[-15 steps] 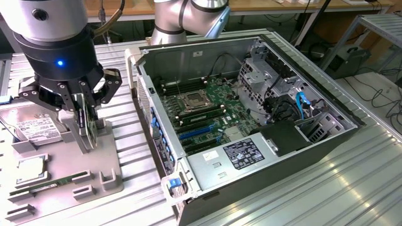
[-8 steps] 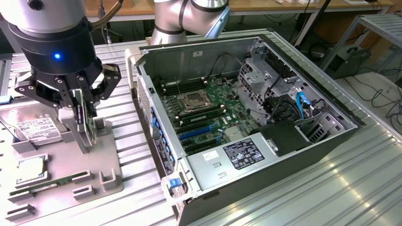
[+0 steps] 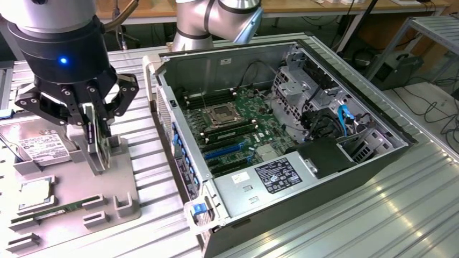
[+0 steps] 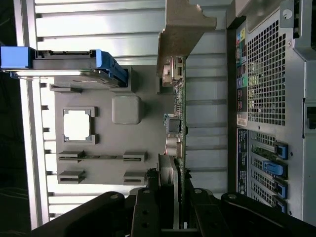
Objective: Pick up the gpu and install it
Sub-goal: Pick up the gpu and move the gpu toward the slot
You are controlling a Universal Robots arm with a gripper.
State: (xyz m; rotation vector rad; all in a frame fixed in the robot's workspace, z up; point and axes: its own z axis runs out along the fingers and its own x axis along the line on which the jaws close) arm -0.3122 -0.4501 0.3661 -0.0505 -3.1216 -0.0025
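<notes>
The gpu (image 3: 98,144) is a thin green card standing on edge over the grey holder tray (image 3: 122,177), at the exterior view's left. My gripper (image 3: 93,122) is shut on its upper edge, black fingers on both faces. In the wrist view the gpu (image 4: 180,123) runs edge-on away from the gripper (image 4: 173,192), with its silver end bracket (image 4: 180,29) at the far end. Whether the card's lower edge still touches the holder I cannot tell.
The open computer case (image 3: 373,156) lies to the exterior view's right, its motherboard (image 3: 244,126) and blue card slots (image 3: 223,153) exposed. On the tray lie a hard drive (image 3: 43,146), a processor (image 3: 33,194) and a memory stick (image 3: 57,210). The case's rear panel (image 4: 266,74) is close beside the card.
</notes>
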